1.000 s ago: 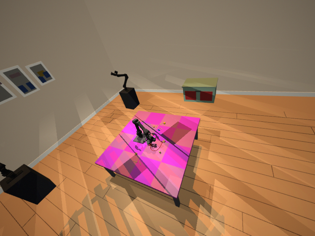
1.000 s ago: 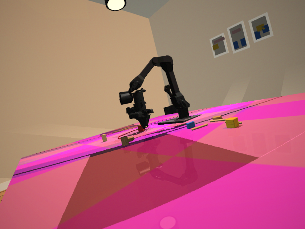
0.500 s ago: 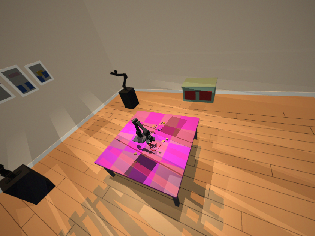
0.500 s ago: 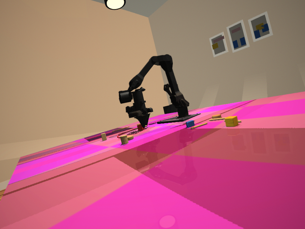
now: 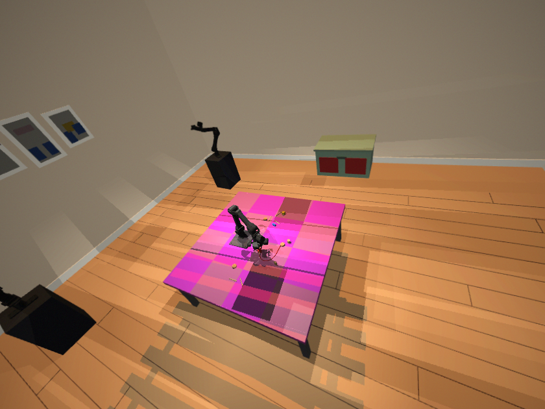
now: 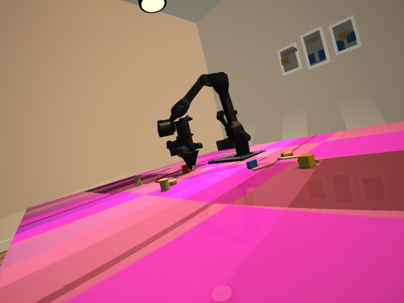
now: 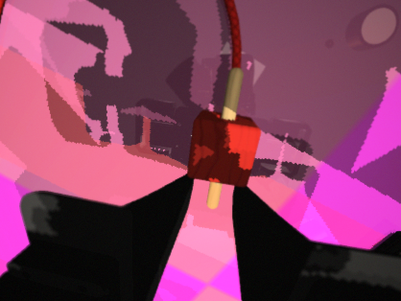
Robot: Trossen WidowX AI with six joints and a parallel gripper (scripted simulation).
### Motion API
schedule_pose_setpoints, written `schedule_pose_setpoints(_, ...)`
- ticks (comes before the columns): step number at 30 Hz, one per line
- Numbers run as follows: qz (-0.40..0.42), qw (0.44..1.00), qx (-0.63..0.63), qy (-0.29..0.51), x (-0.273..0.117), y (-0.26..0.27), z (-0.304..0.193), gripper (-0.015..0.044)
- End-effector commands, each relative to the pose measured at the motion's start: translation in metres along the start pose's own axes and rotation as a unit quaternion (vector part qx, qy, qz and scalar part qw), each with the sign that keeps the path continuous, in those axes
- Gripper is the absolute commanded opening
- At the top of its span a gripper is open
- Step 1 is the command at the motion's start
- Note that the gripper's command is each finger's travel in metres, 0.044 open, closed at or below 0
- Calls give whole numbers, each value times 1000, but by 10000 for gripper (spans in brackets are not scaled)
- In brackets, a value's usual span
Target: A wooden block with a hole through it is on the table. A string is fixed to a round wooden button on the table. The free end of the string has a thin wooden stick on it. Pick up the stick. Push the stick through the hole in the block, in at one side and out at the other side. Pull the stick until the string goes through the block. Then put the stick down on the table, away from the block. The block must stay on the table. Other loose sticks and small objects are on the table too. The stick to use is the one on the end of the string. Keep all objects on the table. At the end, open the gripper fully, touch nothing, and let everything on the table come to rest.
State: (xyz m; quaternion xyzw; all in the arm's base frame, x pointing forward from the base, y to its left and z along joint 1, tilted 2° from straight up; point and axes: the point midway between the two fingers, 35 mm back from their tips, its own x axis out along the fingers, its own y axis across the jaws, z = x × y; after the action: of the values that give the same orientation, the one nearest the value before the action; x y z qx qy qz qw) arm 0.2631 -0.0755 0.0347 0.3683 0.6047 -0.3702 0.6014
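Observation:
The red block (image 6: 185,168) (image 7: 223,149) stands on the table. The stick (image 7: 232,91) lies through its hole. Its string end is out at the far side, and its bare tip sticks out a short way at the side near my fingers. The red string (image 7: 233,34) (image 5: 266,260) curves over the table to the round button (image 5: 281,245) (image 6: 172,182). My gripper (image 7: 214,183) (image 6: 191,169) is partly open, low over the table, close to the block. The stick's bare tip shows between the fingertips with gaps on both sides. Whether the fingertips touch the block is unclear.
A wooden cylinder (image 5: 289,241) (image 6: 164,184) stands near the button; another (image 5: 275,263) (image 6: 137,181) stands apart. A blue block (image 5: 274,224) (image 6: 251,164), a yellow block (image 5: 283,213) (image 6: 306,161), a disc (image 5: 265,219) (image 6: 287,154) and loose sticks lie beyond the arm. Another disc (image 5: 233,265) lies opposite.

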Motion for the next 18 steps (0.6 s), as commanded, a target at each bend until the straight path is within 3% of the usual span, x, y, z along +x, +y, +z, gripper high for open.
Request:
schedule_pose_setpoints(1, -1, 1000, 2, 3, 2, -1, -1, 122)
schedule_pose_setpoints(2, -1, 1000, 2, 3, 2, -1, -1, 122)
schedule_pose_setpoints(7, 0, 1000, 0, 0, 0, 0, 0, 0)
schedule_pose_setpoints(18, 0, 1000, 1, -15, 1, 0, -1, 0)
